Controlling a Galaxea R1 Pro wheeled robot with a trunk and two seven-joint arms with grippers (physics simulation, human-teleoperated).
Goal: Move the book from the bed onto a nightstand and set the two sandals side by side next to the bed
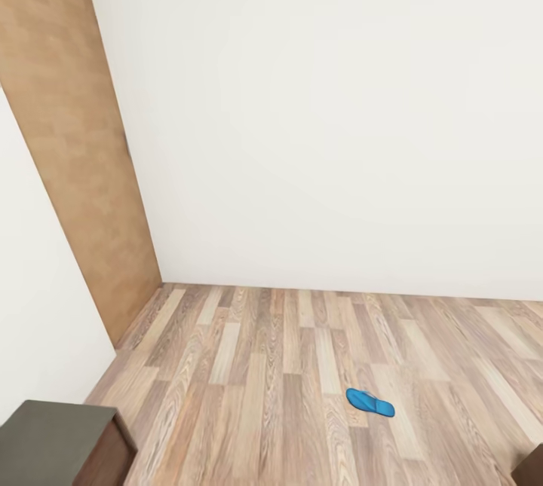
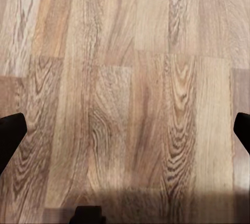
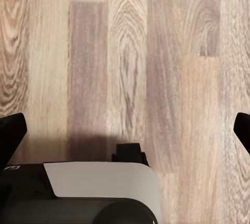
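One blue sandal (image 1: 369, 402) lies flat on the wood-plank floor (image 1: 286, 365), alone in the open, well apart from the white wall (image 1: 339, 132) behind it and from the furniture at either lower corner of the head view. Bare planks surround it on every side, so the floor around it is free right up to the wall's base. At the lower left stands a dark brown cabinet (image 1: 60, 444) with a dull glossy top, probably a nightstand, though only its corner is visible; a sliver of another dark brown piece (image 1: 530, 471) sits at the lower right edge. A tan wooden panel (image 1: 75, 147), seemingly a door, leans across the left side where two white walls meet. In the left wrist view the left claw (image 2: 125, 130) hangs over bare planks, its dark fingertips (image 2: 10, 133) at opposite edges, spread wide and released. In the right wrist view the right claw (image 3: 125, 130) is likewise spread and holding nothing, over planks, with part of the robot's pale and dark body (image 3: 88, 193) below it.
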